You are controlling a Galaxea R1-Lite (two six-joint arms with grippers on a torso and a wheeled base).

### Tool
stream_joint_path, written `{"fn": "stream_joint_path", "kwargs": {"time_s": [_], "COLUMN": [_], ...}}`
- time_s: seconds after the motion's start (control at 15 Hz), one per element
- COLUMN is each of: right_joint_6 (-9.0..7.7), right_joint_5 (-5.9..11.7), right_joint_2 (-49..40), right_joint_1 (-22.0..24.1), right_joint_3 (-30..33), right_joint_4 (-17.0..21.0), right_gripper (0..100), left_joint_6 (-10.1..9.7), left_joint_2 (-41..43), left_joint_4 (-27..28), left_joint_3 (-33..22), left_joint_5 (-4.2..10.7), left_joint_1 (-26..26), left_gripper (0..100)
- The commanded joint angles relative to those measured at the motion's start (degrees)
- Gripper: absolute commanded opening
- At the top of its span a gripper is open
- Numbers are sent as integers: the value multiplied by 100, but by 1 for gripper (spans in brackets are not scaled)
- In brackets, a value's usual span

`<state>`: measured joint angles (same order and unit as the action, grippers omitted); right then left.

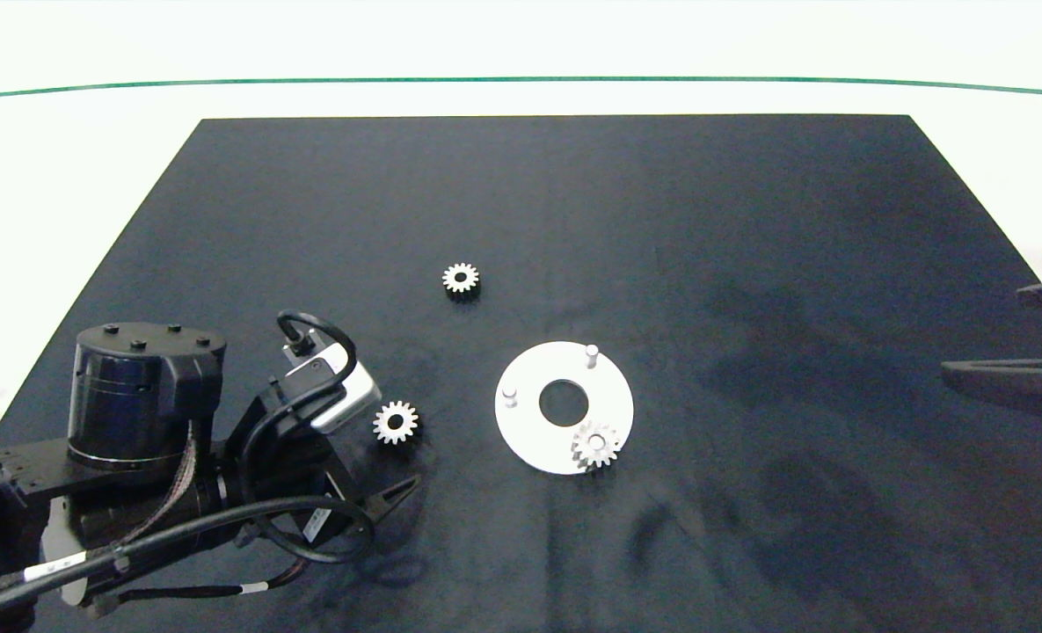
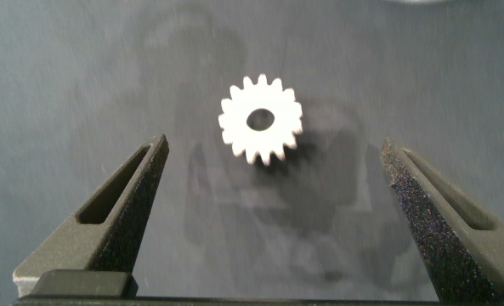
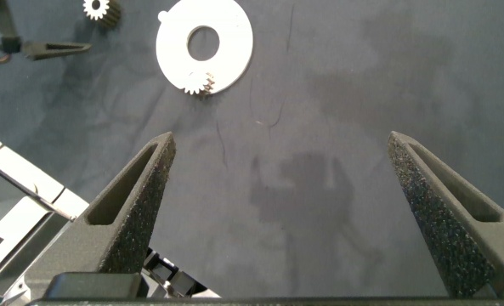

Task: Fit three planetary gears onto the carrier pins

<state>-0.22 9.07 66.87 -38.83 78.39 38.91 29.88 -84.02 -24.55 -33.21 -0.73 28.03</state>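
Observation:
The white carrier disc (image 1: 529, 431) lies on the black mat right of centre. Two bare carrier pins (image 1: 591, 353) (image 1: 509, 396) stand on it, and one planetary gear (image 1: 596, 445) sits on the disc's near edge. A second gear (image 1: 395, 422) (image 2: 261, 120) lies flat on the mat left of the disc. My left gripper (image 1: 389, 450) (image 2: 273, 144) is open just above the mat, its fingertips either side of this gear without touching it. The third gear (image 1: 461, 278) lies farther back. My right gripper (image 1: 982, 332) (image 3: 281, 136) hangs open at the right edge, holding nothing.
The black mat (image 1: 749, 220) covers most of the white table, whose far edge carries a green line (image 1: 521, 80). In the right wrist view the disc (image 3: 235, 38) and one left finger (image 3: 56, 48) show in the distance.

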Motion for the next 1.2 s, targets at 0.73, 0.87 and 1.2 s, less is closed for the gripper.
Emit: {"fn": "stream_joint_path", "kwargs": {"time_s": [0.73, 0.87, 1.2], "right_joint_6": [-4, -4, -4], "right_joint_5": [-46, -46, -46], "right_joint_2": [-60, -68, -95], "right_joint_1": [-2, -2, -2], "right_joint_3": [-166, -166, -183], "right_joint_4": [11, 11, 11], "right_gripper": [100, 100, 100], "left_joint_6": [-140, -149, -149], "left_joint_2": [-458, -493, -598], "left_joint_4": [381, 372, 478], "left_joint_3": [-520, -538, -687], "left_joint_5": [56, 56, 56], "left_joint_1": [54, 45, 19], "left_gripper": [100, 100, 100]}}
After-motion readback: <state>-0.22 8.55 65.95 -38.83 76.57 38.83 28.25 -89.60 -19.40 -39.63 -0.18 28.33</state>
